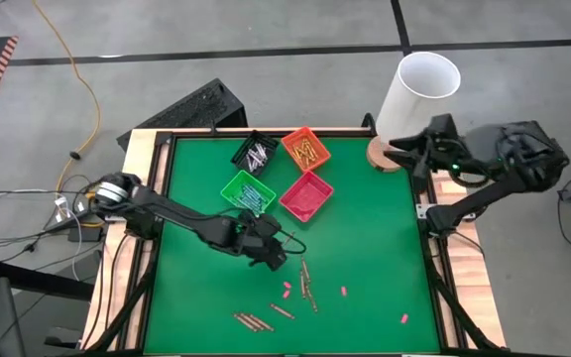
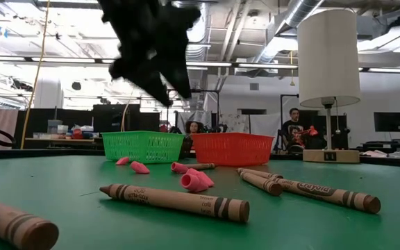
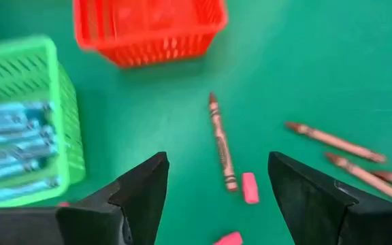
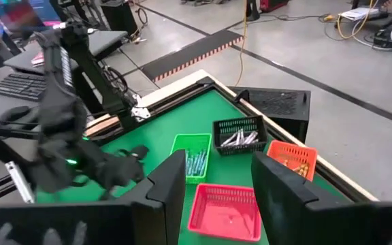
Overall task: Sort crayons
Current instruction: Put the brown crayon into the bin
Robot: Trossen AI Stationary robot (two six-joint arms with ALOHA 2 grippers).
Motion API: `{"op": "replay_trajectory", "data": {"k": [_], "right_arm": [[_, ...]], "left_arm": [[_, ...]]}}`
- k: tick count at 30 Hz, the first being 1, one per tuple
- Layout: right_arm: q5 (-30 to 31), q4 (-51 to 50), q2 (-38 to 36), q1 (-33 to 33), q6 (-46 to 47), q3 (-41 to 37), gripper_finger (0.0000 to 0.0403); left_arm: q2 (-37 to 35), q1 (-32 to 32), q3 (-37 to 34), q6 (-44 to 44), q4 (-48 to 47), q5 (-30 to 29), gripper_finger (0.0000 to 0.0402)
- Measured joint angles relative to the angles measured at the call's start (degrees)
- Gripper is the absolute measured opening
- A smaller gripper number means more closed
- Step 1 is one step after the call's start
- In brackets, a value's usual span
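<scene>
Several brown crayons lie loose on the green table: a bunch (image 1: 307,283) near the middle and others (image 1: 251,320) toward the near edge. My left gripper (image 1: 282,258) hangs open above the mat, just left of the bunch, touching nothing. Its wrist view shows the left gripper (image 3: 216,158) over one brown crayon (image 3: 221,143) with a pink bit (image 3: 249,187) beside it. In the low view it hovers clear of the table (image 2: 165,83). My right gripper (image 1: 416,151) is raised at the far right corner, open and empty (image 4: 220,184).
Four small bins stand at the far middle: black (image 1: 256,151) with grey crayons, orange (image 1: 305,147) with yellow ones, green (image 1: 249,191) with blue ones, and a red one (image 1: 307,195). A white cylinder on a wooden base (image 1: 419,94) stands at the far right corner. Pink bits (image 1: 343,291) lie scattered.
</scene>
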Motion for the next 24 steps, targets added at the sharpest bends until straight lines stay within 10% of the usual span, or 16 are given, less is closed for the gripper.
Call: {"op": "replay_trajectory", "data": {"k": [24], "right_arm": [[4.7, -1.3, 6.3, 5.6, 2.1, 0.0, 0.0164]], "left_arm": [[6.1, 3.8, 0.0, -0.9, 3.4, 0.9, 0.0242]]}}
